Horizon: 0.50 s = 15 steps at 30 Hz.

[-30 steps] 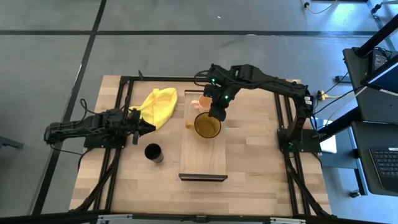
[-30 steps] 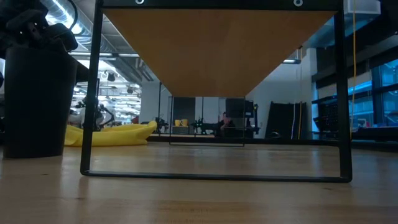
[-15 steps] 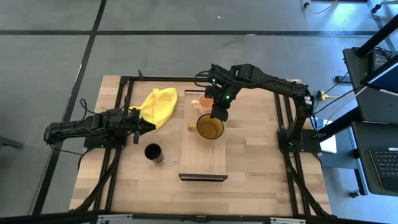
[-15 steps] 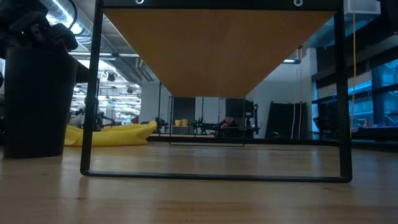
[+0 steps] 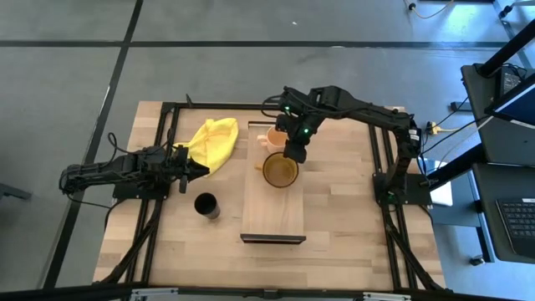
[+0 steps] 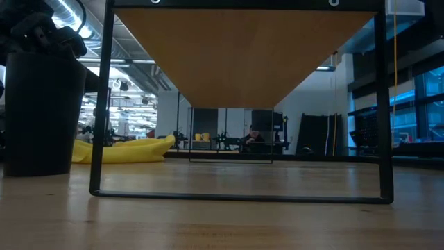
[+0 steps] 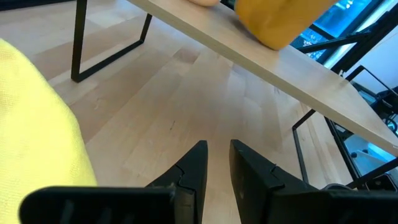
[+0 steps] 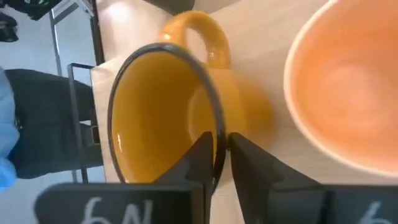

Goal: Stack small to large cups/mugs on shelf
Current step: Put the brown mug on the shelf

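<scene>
R gripper [image 8: 217, 155] is pinched nearly shut on the rim of the amber mug [image 5: 280, 170], one finger inside the wall, one outside. The mug sits mid-shelf [image 5: 272, 219], handle at abt 10 o'clock, w/ the peach mug [image 5: 273, 136] just beyond at 12. Judgement: keep the rim level, set it flat before letting go; glossy rounded wall could slip or twist. Black cup [image 5: 206, 205], matte, cylindrical, stands off-shelf at 8 o'clock. L gripper [image 7: 217, 157], nearly closed and empty, waits by the soft yellow cloth [image 5: 211, 142].
</scene>
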Motion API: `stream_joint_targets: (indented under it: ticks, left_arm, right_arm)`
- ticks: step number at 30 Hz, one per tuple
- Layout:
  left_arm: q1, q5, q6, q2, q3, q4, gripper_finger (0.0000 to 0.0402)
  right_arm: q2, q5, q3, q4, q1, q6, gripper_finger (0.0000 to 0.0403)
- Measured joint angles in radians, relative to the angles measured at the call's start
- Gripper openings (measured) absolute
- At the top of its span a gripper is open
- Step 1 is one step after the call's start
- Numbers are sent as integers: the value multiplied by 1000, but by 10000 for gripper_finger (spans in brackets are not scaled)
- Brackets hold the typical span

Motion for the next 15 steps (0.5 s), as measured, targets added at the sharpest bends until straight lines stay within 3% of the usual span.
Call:
stream_joint_targets:
  ticks: [15]
  left_arm:
    - [0,0,0,0,0,0,62]
  right_arm:
    - [0,116,0,63,0,-32,64]
